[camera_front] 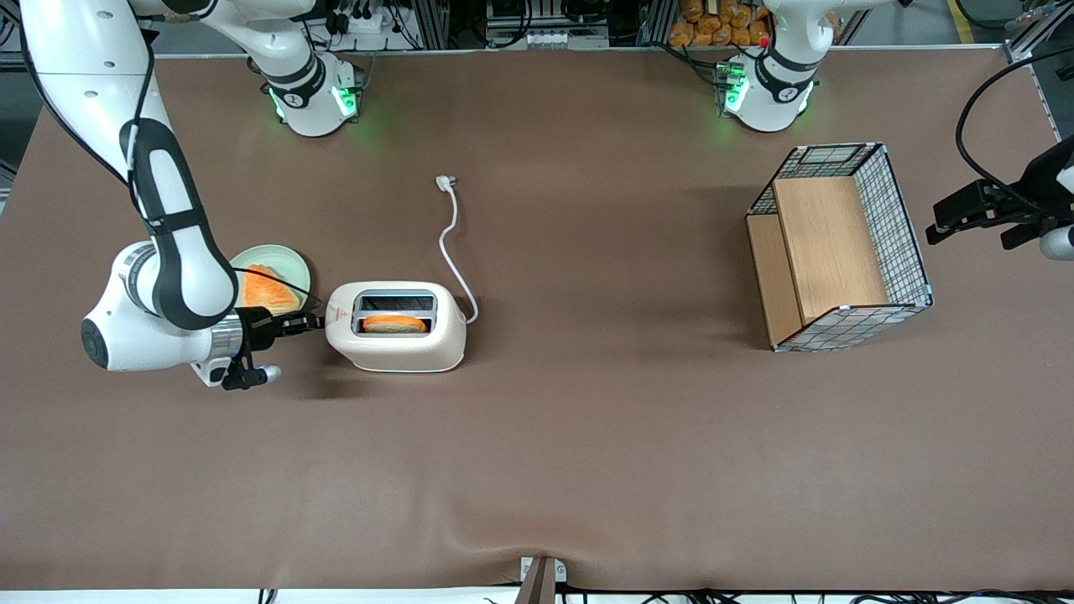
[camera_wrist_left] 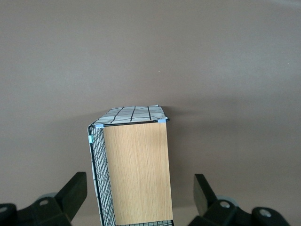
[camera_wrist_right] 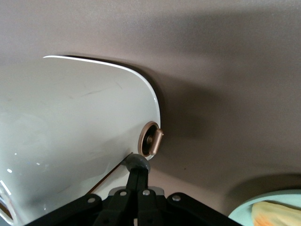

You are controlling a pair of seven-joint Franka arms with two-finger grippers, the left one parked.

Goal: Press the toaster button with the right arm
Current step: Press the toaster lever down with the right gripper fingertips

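The right arm's claw (camera_front: 309, 321), fingers pressed together, touches the toaster's (camera_front: 395, 325) short end at the button (camera_wrist_right: 137, 162).

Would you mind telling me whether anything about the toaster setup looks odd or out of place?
The toaster's cord lies loose on the table, its plug connected to nothing. A slice sits in one slot, and the gripper is at the toaster's short end.

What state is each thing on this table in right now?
toaster: upright, one slice in a slot
button: gripper tip on it
gripper: shut, at the toaster's short end
cord: unplugged, lying on table
plate: holding a slice
wire basket: tipped on its side
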